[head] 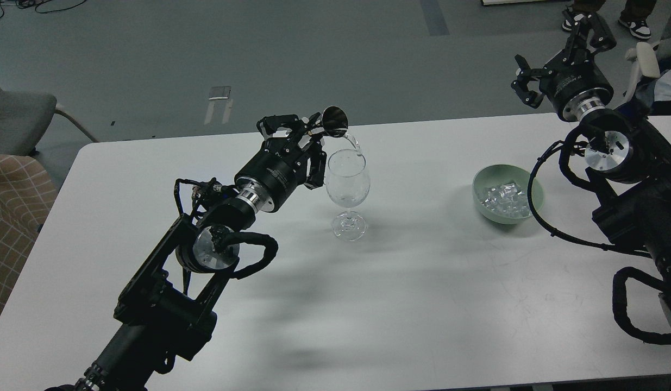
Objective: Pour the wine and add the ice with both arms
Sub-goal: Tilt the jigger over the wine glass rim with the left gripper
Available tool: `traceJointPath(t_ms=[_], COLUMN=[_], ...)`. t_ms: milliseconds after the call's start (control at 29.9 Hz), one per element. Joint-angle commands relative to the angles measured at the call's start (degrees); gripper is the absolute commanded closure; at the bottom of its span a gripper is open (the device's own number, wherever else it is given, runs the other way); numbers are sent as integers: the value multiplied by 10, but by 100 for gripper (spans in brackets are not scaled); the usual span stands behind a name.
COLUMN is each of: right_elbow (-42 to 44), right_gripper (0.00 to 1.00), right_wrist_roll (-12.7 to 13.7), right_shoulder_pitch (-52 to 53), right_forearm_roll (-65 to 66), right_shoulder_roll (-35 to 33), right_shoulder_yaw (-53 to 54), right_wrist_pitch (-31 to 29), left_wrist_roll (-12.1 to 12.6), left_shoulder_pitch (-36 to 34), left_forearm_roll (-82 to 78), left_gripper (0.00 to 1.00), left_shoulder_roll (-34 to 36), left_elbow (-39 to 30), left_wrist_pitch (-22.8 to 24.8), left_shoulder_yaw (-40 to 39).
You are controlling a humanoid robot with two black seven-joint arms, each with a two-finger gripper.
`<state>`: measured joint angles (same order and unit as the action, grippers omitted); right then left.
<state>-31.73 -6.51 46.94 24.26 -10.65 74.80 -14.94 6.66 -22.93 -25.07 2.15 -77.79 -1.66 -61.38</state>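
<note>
At frame centre, the left gripper [307, 142] clamps a tilted metal jigger [343, 130] over the wine glass [346, 190]; the right gripper [558, 54], upper right, gapes empty.

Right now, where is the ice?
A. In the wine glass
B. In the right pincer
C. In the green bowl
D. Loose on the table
C: the ice lies heaped in the green bowl, to the right of the wine glass, and the right pincer is open, raised beyond the table's far edge.
</note>
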Motion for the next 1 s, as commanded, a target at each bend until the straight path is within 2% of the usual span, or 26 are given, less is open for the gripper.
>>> traceJointPath(t_ms=[0,334,969], right_elbow=[0,-2,-15], right_gripper=[0,0,0], right_wrist_roll=[0,0,0], right_shoulder_pitch=[-1,-2,-10], right_forearm_roll=[0,0,0], right_shoulder_roll=[0,0,-1], right_shoulder_yaw=[0,0,1], right_wrist_pitch=[0,0,0], left_wrist_roll=[-3,-3,-4], left_shoulder_pitch=[1,1,0], left_forearm_roll=[-18,-22,-103], left_gripper=[100,100,100], left_shoulder_roll=[4,5,7], left_elbow=[4,4,4], left_wrist_pitch=[0,2,37], left_shoulder_yaw=[-1,0,1])
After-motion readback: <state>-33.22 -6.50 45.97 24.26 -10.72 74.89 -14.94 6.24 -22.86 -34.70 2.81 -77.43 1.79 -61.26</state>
